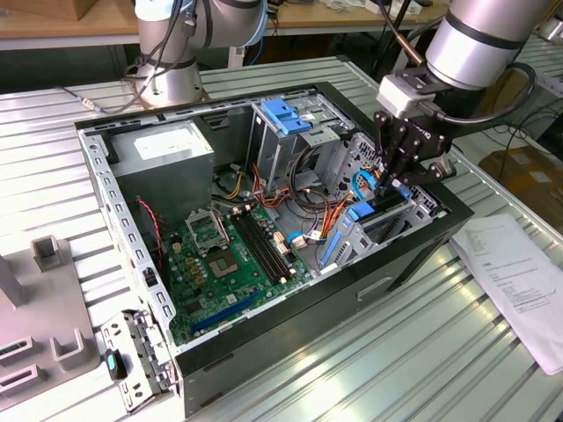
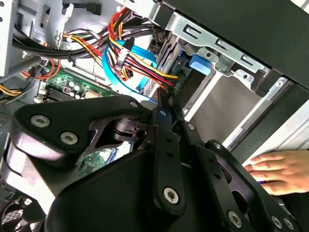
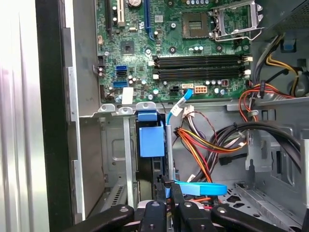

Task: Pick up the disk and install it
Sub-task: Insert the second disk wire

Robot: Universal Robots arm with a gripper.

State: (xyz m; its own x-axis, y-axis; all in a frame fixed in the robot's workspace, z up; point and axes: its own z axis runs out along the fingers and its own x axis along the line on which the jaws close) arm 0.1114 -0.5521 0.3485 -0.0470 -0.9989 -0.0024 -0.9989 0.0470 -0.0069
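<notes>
Claw [image 1: 393, 180] sits low in the drive bay at the case's [image 1: 290, 321] front corner, fingers [image 3: 175, 193] drawn almost together with a sliver of blue between them; whether they grip anything I cannot tell. Just past the tips, the disk [image 3: 152, 140] stands on edge in the bay, its blue rail end facing out. Beside it loops a blue cable [image 3: 200, 187], then a bundle of coloured wires [image 3: 203, 145]. Further in lies the motherboard [image 3: 159, 43]. A hand [image 2: 280, 169] rests outside the case.
</notes>
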